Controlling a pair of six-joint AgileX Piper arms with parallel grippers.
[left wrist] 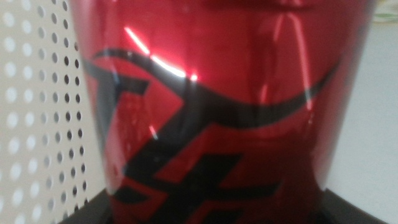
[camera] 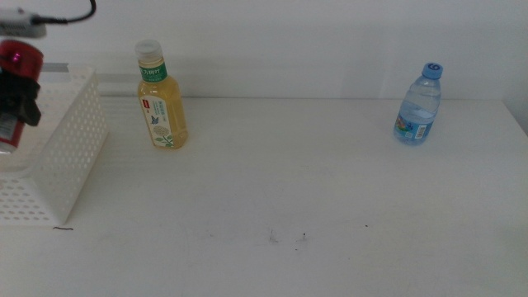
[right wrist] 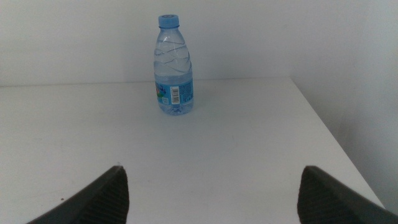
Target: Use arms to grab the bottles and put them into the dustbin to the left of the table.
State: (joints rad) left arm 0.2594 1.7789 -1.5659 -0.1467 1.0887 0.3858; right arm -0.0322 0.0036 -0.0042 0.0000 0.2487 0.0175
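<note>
- Right, my left gripper point(camera: 18, 103) sits at the far left edge of the middle view, over the white perforated dustbin point(camera: 70, 157), and it is clamped on the red can point(camera: 18, 62).
- Left wrist view confirms it: the red can point(left wrist: 217, 106) fills almost the whole frame, shiny, with black lettering, and the dustbin's holed wall point(left wrist: 43, 124) runs down the left of that frame just beside it.
- I read this as the drop step for the first container: can carried to the bin, not yet let go.
- Can bottom looks to be inside or just above the basket; I cannot tell which from these angles.
- Next call, as I judge it: open the jaws so the can falls in, then lift clear without snagging the rim.
- Yellow tea bottle point(camera: 162, 97) stands upright upper left of centre on the table point(camera: 289, 181), near the bin's right wall but apart from it.
- Clear water bottle point(camera: 419, 105) stands upright at upper right.
- Right gripper point(right wrist: 211, 193) is out of the middle view; its wrist view shows the jaws spread wide, holding nothing, low over the table and aimed at the water bottle point(right wrist: 172, 65), which stands well ahead.
- So two bottles remain.
</note>
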